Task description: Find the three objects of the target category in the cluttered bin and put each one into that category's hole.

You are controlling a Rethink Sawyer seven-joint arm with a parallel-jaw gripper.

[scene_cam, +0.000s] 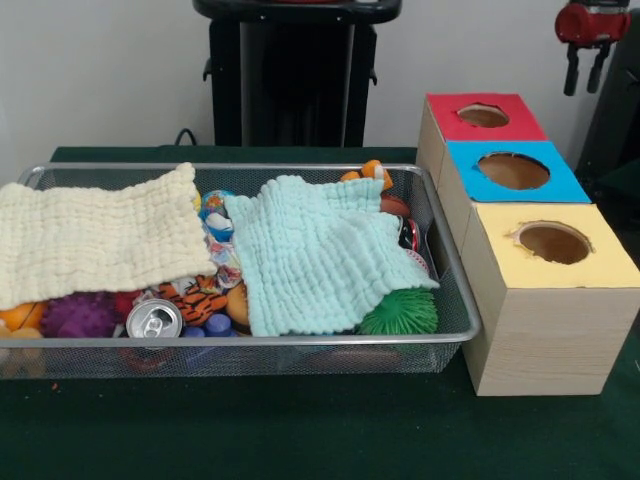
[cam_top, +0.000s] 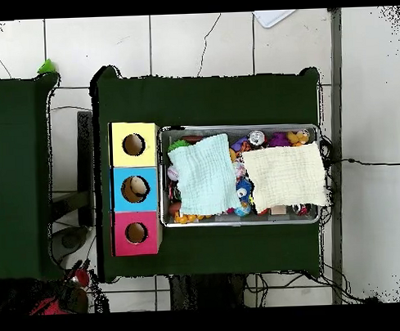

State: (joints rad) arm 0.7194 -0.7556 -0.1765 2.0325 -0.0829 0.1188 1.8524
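A wire mesh bin [scene_cam: 455, 300] [cam_top: 321, 172] holds a pile of small toys under two cloths. A cream cloth [scene_cam: 95, 240] [cam_top: 284, 175] covers one side and a mint cloth [scene_cam: 320, 255] [cam_top: 203, 173] the other. Poking out are a drink can [scene_cam: 154, 320], a green spiky ball [scene_cam: 400, 315], a purple spiky ball [scene_cam: 78, 316] and a tiger-striped toy [scene_cam: 197, 300]. Beside the bin stands a wooden box with a red hole [scene_cam: 483, 116] [cam_top: 136, 232], a blue hole [scene_cam: 513, 171] [cam_top: 135, 189] and a yellow hole [scene_cam: 553, 242] [cam_top: 134, 145]. My gripper [scene_cam: 584, 88] hangs high, far off past the box, open and empty.
A tan object lies inside the blue hole in the overhead view. Dark green cloth [scene_cam: 320, 430] covers the table. A black stand [scene_cam: 290, 80] rises behind the bin. Cables [cam_top: 350, 163] run over the tiled floor around the table.
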